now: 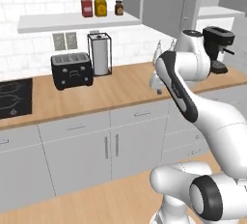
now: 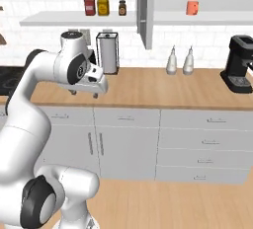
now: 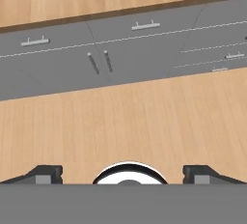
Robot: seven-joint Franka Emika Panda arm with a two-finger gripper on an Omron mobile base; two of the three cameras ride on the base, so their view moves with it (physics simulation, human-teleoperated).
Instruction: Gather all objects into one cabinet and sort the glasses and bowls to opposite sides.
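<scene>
While the tool point(image 3: 123, 174) gapes wide and empty, one orange mug point(image 2: 192, 8) and three spice jars point(image 2: 103, 4) sit shelved.

Toaster point(image 1: 72, 70) on counter point(image 2: 148, 92), paper towel holder point(image 2: 107, 52) just right of toaster, two bottles point(image 2: 179, 60) farther right, coffee machine point(image 2: 239, 63) beyond them, mug point(image 2: 192, 8) on cabinet shelf point(image 2: 207, 17) above.

The white Franka arm with dark joints rises from its base, bends at the elbow and folds back down, wrist pointing downward. Its two-finger gripper point(image 3: 123, 174) hangs empty, dark fingertips point(image 3: 46, 174) spread wide apart.
</scene>
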